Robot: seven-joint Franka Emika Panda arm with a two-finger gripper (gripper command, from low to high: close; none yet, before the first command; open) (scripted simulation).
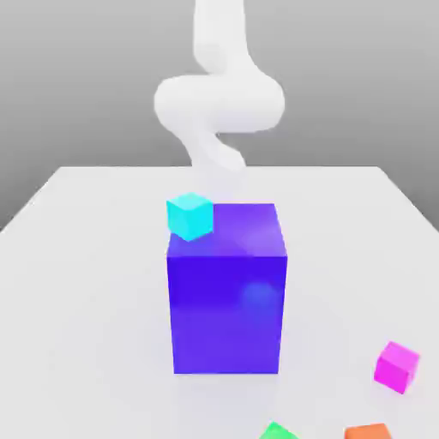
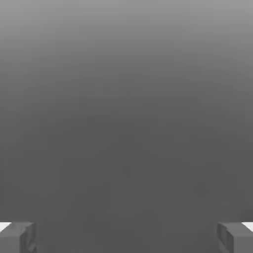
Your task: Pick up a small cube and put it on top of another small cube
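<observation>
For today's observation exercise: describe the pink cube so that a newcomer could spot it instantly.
Start at the big blue-purple block mid-table. Look toward the exterior view's right, near the front edge: the small magenta cube sits there alone. Its neighbours, an orange cube and a green one, lie nearer the front edge.

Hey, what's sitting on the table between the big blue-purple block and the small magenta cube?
Nothing: in the exterior view, bare white table separates the big blue-purple block from the small magenta cube toward that view's lower right.
</observation>
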